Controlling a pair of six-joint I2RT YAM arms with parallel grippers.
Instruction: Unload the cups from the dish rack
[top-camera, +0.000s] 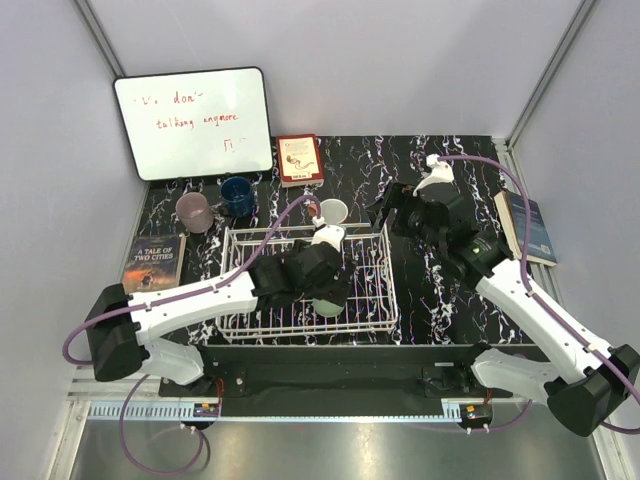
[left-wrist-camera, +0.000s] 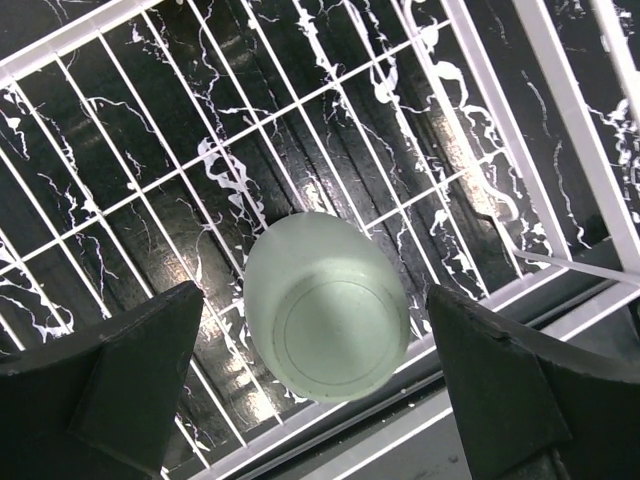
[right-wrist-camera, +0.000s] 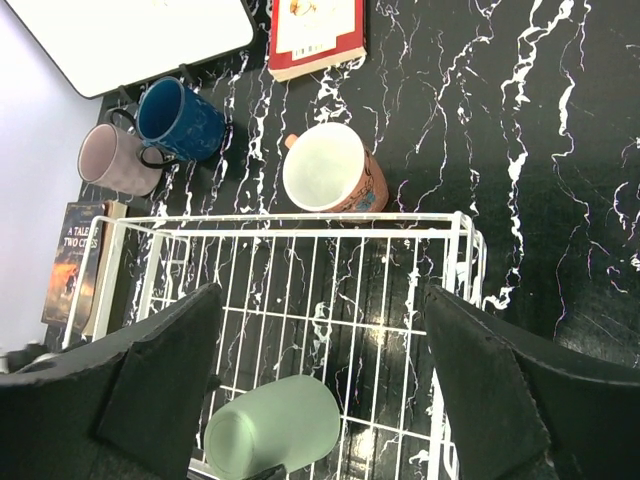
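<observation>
Ahead of the jaws of the right gripper (right-wrist-camera: 320, 300) lay a black, white-veined tabletop (right-wrist-camera: 540, 150). A whiteboard (right-wrist-camera: 130, 40) stood far ahead and left of the jaws; its red handwriting appeared to include "anymore". A red-covered book (right-wrist-camera: 315, 35) lay just right of it. A paperback (right-wrist-camera: 75, 265), "A Tale of Two Cities", lay outside the left jaw. A blue book (top-camera: 527, 225) lay right of the jaws.

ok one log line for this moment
left gripper: open over green cup | right gripper: open, empty | dish rack: green cup inside | table: mauve cup, blue cup, terracotta cup

One cup (left-wrist-camera: 325, 310) inside the dish rack (right-wrist-camera: 300, 216), three cups (right-wrist-camera: 335, 170) behind it.
</observation>
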